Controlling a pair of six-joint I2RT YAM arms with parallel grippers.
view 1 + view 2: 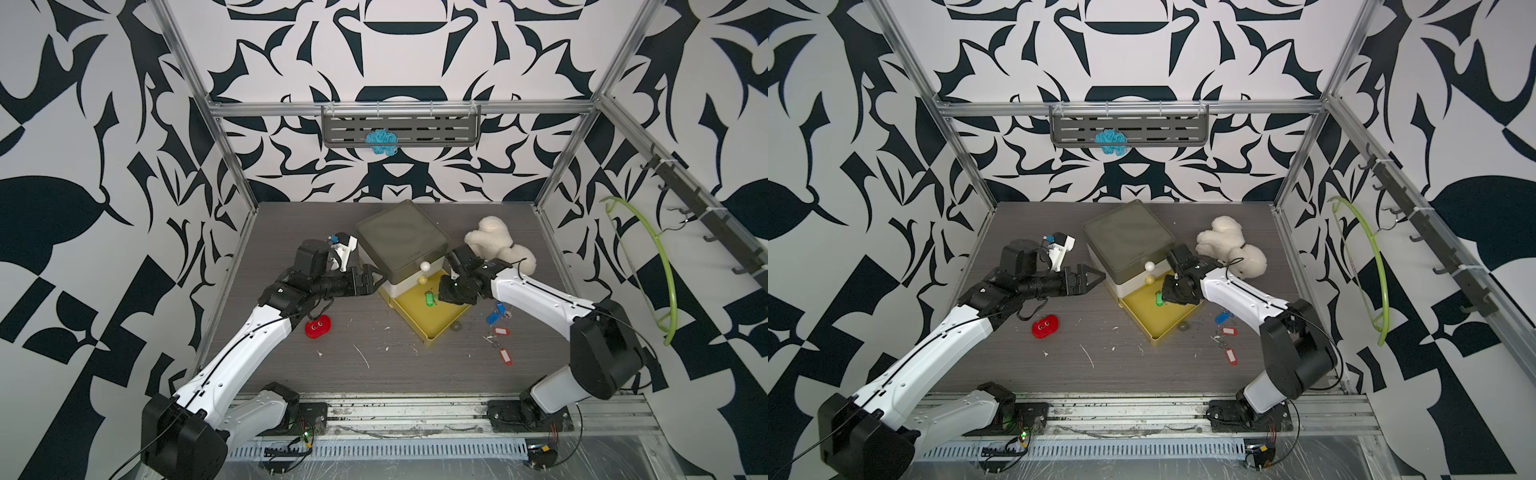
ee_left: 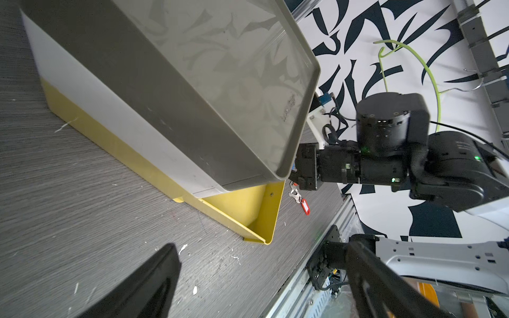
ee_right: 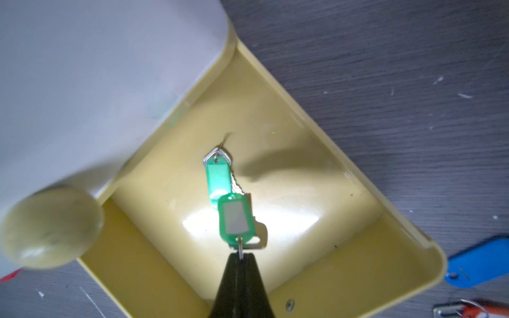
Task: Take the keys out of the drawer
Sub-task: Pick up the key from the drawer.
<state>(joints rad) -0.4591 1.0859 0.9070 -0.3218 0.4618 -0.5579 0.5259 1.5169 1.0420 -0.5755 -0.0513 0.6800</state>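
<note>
A red plastic toy with two round eyes [image 1: 318, 327] lies on the grey wood-grain table [image 1: 374, 374], left of the left jaws and nearer the robot's base, with bare table all round it. The left jaws stand wide apart and hold nothing. Their tips are just beside the left wall of the stacked drawer box with a grey lid over a white tier [image 1: 401, 237]; whether they touch it cannot be told. In the left wrist view, open table runs from under these jaws to the box's bottom edge.

The yellow plastic bottom drawer [image 1: 432, 324] stands open, one front corner pointing toward the robot. Its floor is mostly bare, and its low walls rise on the left, front and right.

The right jaws hang over the drawer, pinched closed on the metal ring of the green-tagged keys [image 3: 234, 219], which sit just beyond the tips. A second green tag lies farther out on the same bunch. The bunch is inside the drawer walls in both top views [image 1: 429, 298]; whether it is clear of the floor cannot be told.

Right of these jaws, outside the drawer's right wall, blue-tagged keys [image 1: 494, 316] and red-tagged keys [image 1: 505, 356] lie on the table. A white plush toy [image 1: 498, 245] lies behind the right arm.
</note>
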